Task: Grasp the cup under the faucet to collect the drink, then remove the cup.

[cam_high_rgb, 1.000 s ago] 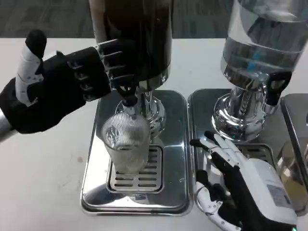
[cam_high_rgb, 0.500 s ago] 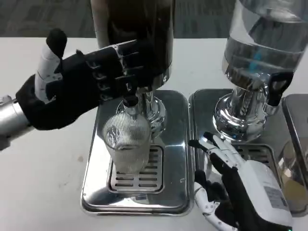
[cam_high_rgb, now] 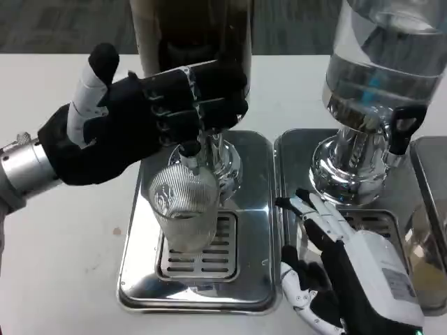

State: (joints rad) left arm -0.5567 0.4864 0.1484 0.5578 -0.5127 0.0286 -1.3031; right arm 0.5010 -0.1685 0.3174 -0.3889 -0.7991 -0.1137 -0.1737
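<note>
A ribbed clear cup stands upright on the grate of the left steel drip tray, right under the black faucet of the dark drink dispenser. My left hand hovers above and left of the cup, its fingers reaching across the dispenser's base at the faucet lever; whether they press it I cannot tell. My right hand hovers open at the lower right, over the edge of the neighbouring tray, apart from the cup.
A second dispenser with clear liquid stands on its own steel tray at the right. Another glass sits at the far right edge. White table lies to the left.
My left hand has moved right, its fingers now reaching over the faucet. The cup and my right hand have stayed put.
</note>
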